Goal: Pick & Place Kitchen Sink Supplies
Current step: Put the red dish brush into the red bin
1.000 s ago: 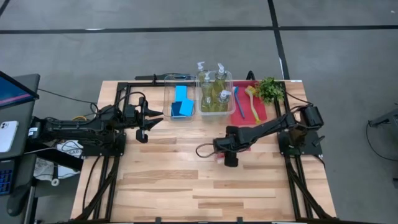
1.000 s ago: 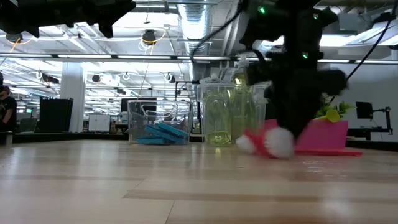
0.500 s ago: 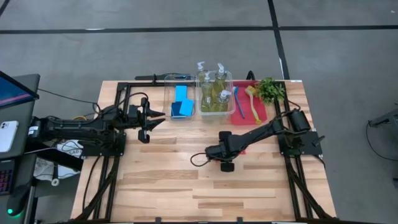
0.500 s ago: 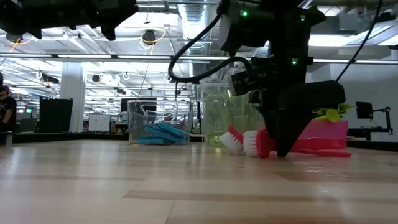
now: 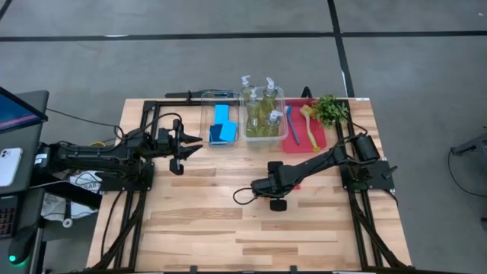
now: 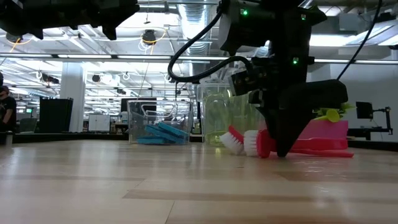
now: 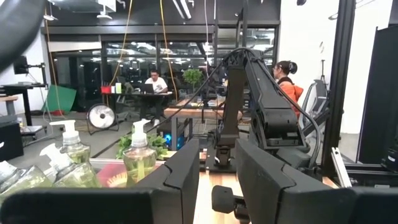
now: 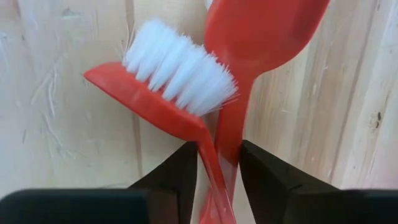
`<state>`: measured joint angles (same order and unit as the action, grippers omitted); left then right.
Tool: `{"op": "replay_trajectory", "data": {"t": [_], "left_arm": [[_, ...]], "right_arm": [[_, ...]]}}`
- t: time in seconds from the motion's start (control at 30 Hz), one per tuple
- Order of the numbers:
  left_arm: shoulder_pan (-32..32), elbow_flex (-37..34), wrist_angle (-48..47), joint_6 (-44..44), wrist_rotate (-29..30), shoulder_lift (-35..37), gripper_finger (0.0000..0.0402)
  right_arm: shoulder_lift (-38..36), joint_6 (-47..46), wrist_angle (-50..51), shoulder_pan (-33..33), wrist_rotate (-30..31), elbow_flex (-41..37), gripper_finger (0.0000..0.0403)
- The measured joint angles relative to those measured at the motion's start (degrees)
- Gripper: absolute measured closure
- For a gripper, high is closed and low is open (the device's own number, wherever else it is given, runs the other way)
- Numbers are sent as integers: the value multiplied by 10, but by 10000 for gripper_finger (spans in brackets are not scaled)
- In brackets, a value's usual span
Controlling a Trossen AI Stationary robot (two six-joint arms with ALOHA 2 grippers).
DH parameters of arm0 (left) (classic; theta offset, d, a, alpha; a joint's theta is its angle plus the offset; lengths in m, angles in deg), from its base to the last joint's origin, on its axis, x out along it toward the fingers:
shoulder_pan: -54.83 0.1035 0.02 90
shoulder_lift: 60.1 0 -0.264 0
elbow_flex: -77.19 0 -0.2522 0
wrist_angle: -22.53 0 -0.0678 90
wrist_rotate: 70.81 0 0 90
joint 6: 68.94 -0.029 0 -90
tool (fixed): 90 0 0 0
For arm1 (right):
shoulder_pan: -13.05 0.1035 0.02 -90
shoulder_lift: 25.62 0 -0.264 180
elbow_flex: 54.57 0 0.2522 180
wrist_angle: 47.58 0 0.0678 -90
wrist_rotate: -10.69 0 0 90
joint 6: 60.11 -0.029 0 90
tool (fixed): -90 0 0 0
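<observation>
Two red brushes with white bristles [image 8: 180,68] lie crossed on the wooden table [image 5: 228,221], right of its middle. Their heads [image 6: 242,142] show low in the low view. My right gripper [image 8: 219,155] points down over them, shut on their handles; it also shows in the high view [image 5: 268,188]. My left gripper [image 5: 192,141] hangs open in the air at the left, near the bin of blue sponges [image 5: 221,125], with nothing between its fingers [image 7: 180,180]. My right gripper pinches the two red handles [image 8: 225,134] together between its two fingers [image 8: 177,171], just behind the brush heads. The fingers come from above, pointing down, and lie across the handles. The heads sit down at the table top, one bristle side turned sideways.
At the far edge stand a clear bin with pump bottles [image 5: 262,114] and a red tray [image 5: 304,137] holding a blue brush [image 5: 288,122] and a yellow-green brush [image 5: 308,122]. A small plant [image 5: 331,109] is beside it. Bare wood lies toward the near edge.
My right gripper has gone a little toward the table's left and near edge, then kept still. In the low view the red brush heads now show farther left than a second ago, and sharp instead of blurred.
</observation>
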<state>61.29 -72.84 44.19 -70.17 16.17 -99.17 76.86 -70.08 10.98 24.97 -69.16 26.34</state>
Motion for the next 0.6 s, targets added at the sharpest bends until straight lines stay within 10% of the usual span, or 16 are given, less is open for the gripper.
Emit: {"op": "replay_trajectory", "data": {"t": [0.6], "left_arm": [[0, 0, 2, 0, 0, 0, 297]], "right_arm": [[-3, 0, 68, 1, 5, 51, 292]]}}
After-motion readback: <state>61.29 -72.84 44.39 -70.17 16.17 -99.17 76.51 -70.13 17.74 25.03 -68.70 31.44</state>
